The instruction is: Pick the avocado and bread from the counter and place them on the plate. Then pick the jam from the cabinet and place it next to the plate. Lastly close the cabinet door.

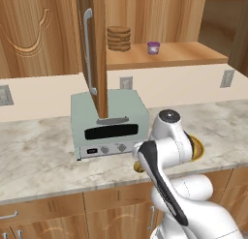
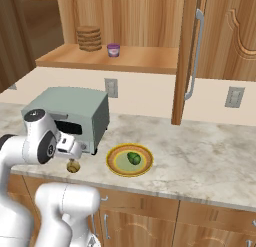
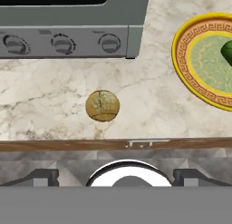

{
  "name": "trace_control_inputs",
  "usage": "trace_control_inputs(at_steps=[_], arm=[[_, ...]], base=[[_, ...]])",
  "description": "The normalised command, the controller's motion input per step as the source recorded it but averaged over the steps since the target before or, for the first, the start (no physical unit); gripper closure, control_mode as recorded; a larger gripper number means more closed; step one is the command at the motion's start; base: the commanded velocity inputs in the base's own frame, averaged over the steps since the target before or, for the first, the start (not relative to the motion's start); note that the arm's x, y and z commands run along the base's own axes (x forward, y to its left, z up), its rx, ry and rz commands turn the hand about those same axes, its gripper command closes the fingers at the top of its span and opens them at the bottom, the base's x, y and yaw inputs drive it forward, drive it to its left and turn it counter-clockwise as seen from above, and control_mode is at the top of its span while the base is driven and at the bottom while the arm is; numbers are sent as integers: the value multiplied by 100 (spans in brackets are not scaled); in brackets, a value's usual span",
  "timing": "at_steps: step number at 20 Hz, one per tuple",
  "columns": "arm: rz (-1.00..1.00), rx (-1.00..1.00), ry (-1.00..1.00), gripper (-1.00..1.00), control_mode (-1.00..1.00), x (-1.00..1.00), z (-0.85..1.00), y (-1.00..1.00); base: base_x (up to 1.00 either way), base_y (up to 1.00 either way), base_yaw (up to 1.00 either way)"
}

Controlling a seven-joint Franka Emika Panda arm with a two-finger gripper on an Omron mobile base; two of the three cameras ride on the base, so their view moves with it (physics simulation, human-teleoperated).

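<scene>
While the avocado (image 2: 133,158) already lies on the plate (image 2: 116,166), the bread (image 3: 103,105) sits alone on the counter (image 3: 54,89), near its front edge, just in front of the grey toaster oven (image 3: 68,37) and to the left of the plate, well apart from its rim. From the hand view, the bread lies straight below the gripper (image 3: 115,175), slightly to the left of the middle line between the fingertips. It is nearly round, so I see no long axis to align with.

The gripper is wide open and holds nothing.

From the right base view, the hand covers part of the bread, and from the left base view the arm hides most of the plate. In the open cabinet (image 2: 125,58), the jam (image 2: 113,50) stands on the shelf beside a stack of brown discs (image 2: 89,38); the cabinet door (image 2: 186,56) stands open.
</scene>
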Motion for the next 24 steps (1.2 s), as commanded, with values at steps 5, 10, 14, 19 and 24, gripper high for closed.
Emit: trace_control_inputs(at_steps=[5,10,14,19,24], arm=[[0,1,0,-100,-100,9,-20,3],[0,0,1,-100,-100,18,-20,3],[0,0,2,-100,-100,15,-18,7],[0,0,4,-100,-100,19,-17,10],[0,0,5,-100,-100,22,-21,3]], base=[[0,0,0],[0,0,0],[0,0,0],[0,0,0],[0,0,0]])
